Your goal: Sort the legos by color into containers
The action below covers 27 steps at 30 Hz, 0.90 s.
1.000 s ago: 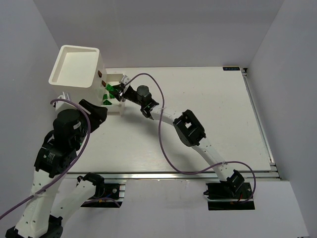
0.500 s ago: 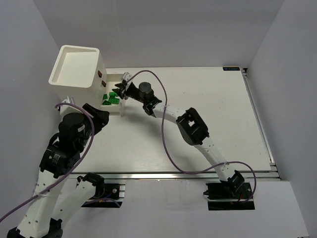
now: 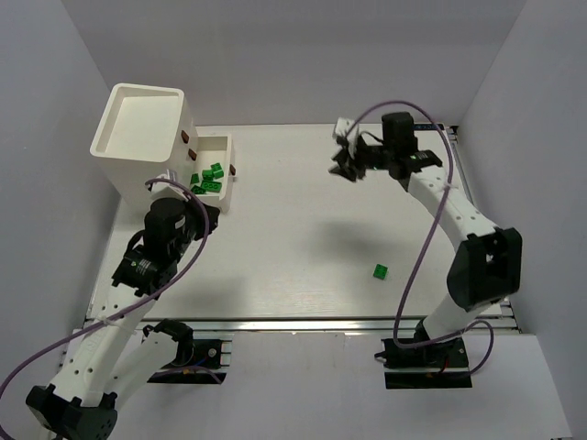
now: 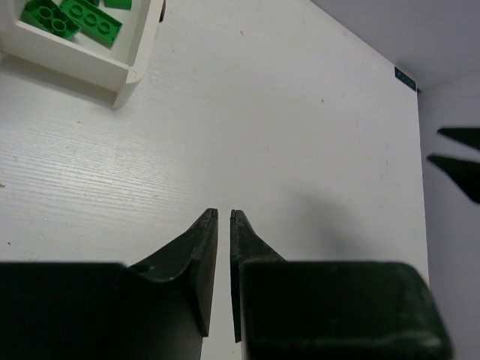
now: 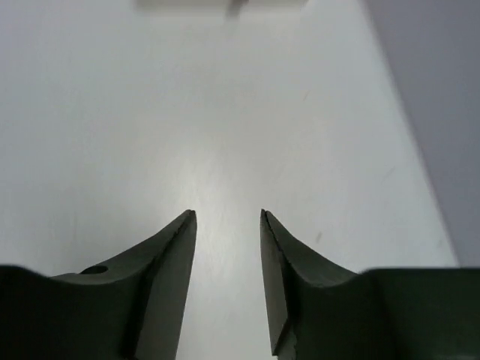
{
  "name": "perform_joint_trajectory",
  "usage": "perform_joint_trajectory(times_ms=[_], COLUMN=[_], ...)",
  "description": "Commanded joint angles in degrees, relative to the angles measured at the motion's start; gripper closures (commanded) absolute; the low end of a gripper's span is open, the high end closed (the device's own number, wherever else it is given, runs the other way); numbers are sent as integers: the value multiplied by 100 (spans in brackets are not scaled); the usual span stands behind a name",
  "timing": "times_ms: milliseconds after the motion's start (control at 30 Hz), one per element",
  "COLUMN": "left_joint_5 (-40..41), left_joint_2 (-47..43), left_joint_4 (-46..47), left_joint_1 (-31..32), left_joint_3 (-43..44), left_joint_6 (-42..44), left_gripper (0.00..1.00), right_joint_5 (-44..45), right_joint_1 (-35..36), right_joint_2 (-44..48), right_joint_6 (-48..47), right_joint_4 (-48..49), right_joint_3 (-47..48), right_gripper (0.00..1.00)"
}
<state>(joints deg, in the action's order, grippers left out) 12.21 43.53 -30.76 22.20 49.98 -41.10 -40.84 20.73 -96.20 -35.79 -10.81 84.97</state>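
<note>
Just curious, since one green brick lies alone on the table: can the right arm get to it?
Probably yes: the green brick lies in the open, nothing beside it, and the right gripper hangs open and empty.

Glossy green plastic legos (image 4: pixel 81 19), matt white plastic containers (image 4: pixel 82 66), faintly grained white table (image 4: pixel 300 135), matt dark jaws

tall square bin (image 3: pixel 139 124): white, open-top, upright, table's (image 3: pixel 303 211) far-left corner | lower tray (image 3: pixel 213 147): white, joined to bin's right side, brown marks on walls | green legos (image 3: pixel 207 180): loose cluster inside tray | single green lego (image 3: pixel 380 270): alone on table, well apart from tray
</note>
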Motion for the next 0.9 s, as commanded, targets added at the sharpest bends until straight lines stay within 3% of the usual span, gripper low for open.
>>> perform_joint_trajectory(times_ms=[0,33,67,133,500,667,867], left_joint_5=[-280,-306,-350,-482,-755,-737,-650], left_joint_2=[120,173,234,418,850,570,314], left_joint_4=[807,852,922,1081,1442,1450,1345], left_joint_1=[-31,-31,-31,-31,-31,-31,-31], left_joint_3=[-172,-198,-251,-286,-260,-506,-708], left_joint_6=[260,269,287,305,261,24,-143], left_gripper=[75,73,70,65,60,59,59], right_joint_5=[-57,275,409,655,903,841,902], right_joint_1=[-356,-438,-499,-754,-1344,-1388,-1326], right_joint_2=[382,548,576,515,990,1226,990], right_joint_6=[-3350,-4078,-4355,-5143,-7406,-7837,-7926], right_joint_4=[-3555,-4247,-4576,-5566,-6153,-5346,-4642], right_joint_3=[-795,-859,-885,-851,-2431,-3300,-3487], right_gripper=[54,48,27,11,14,15,15])
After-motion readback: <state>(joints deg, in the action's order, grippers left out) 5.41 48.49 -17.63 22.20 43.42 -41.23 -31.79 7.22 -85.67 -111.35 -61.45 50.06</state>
